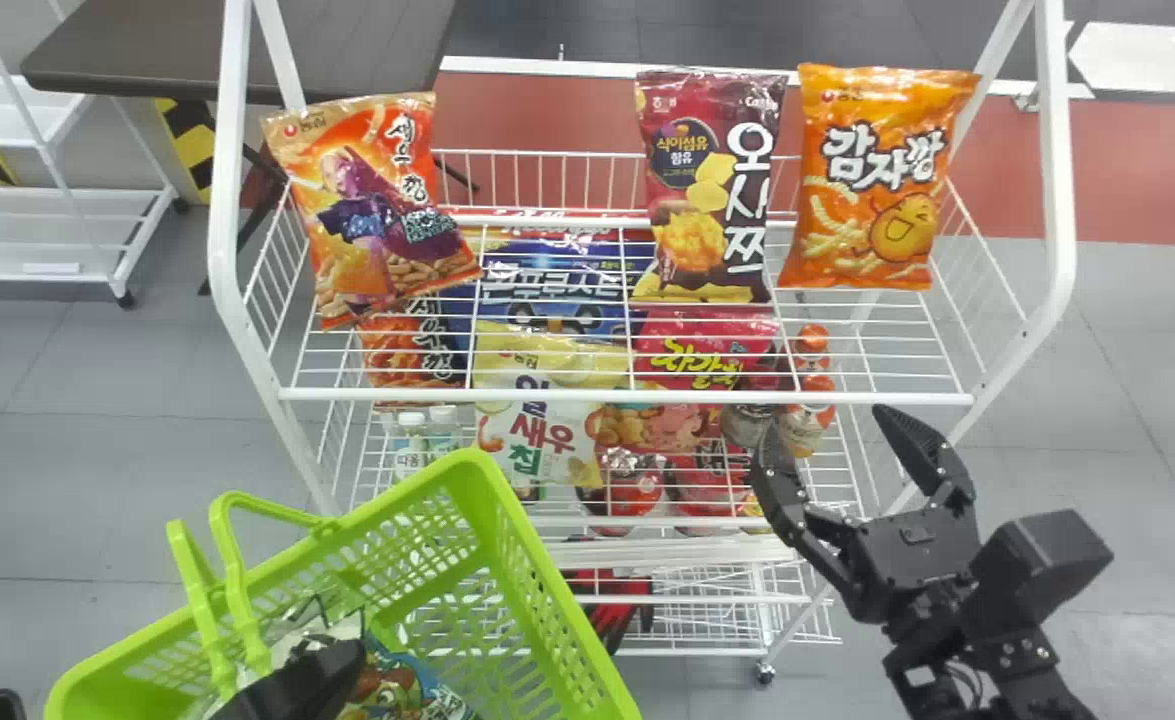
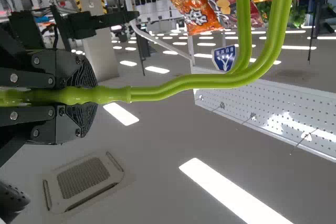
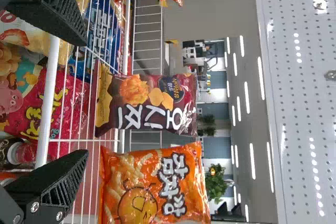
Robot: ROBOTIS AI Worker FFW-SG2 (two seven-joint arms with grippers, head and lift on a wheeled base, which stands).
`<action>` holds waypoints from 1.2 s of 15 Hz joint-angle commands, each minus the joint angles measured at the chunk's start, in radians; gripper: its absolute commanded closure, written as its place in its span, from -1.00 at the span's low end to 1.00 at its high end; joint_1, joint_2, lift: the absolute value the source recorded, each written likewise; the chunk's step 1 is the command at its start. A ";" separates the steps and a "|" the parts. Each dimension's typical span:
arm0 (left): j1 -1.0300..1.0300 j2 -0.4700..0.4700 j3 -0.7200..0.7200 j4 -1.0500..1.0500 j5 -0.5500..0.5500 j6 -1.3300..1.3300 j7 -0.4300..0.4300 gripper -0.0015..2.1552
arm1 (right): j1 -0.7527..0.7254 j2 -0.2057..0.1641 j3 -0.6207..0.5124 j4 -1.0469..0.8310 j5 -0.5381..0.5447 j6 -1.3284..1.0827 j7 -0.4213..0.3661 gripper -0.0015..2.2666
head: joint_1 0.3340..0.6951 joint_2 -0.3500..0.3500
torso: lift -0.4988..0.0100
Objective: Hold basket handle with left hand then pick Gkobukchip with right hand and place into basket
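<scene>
We have the left pincer (image 1: 302,682) closed around the green handles (image 1: 238,590) of the basket (image 1: 487,475), which holds some packets (image 1: 387,690). Our right pincer (image 1: 825,425) is open and empty, near the front right corner of the wire rack's top shelf (image 1: 647,396). Upright there we see a red-orange bag (image 1: 377,215), a maroon bag (image 1: 712,190) and an orange bag (image 1: 877,180); we cannot tell which bag is the Gkobukchip.

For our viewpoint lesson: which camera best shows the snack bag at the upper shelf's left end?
The head view: the orange-red bag appears whole, front towards the camera. The left wrist view shows it smaller, at an angle; the right wrist view cuts it off.
</scene>
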 commanded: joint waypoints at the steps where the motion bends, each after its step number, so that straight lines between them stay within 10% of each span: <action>1: -0.002 0.000 -0.009 0.003 -0.002 0.000 0.002 1.00 | 0.015 0.000 -0.007 0.006 -0.007 -0.020 0.000 -0.93 | 1.00 -0.19 | 0.96; 18: -0.003 0.000 -0.018 0.000 -0.007 0.000 0.005 1.00 | 0.022 0.000 -0.011 0.004 -0.007 -0.050 -0.003 -0.93 | 1.00 -0.28 | 0.96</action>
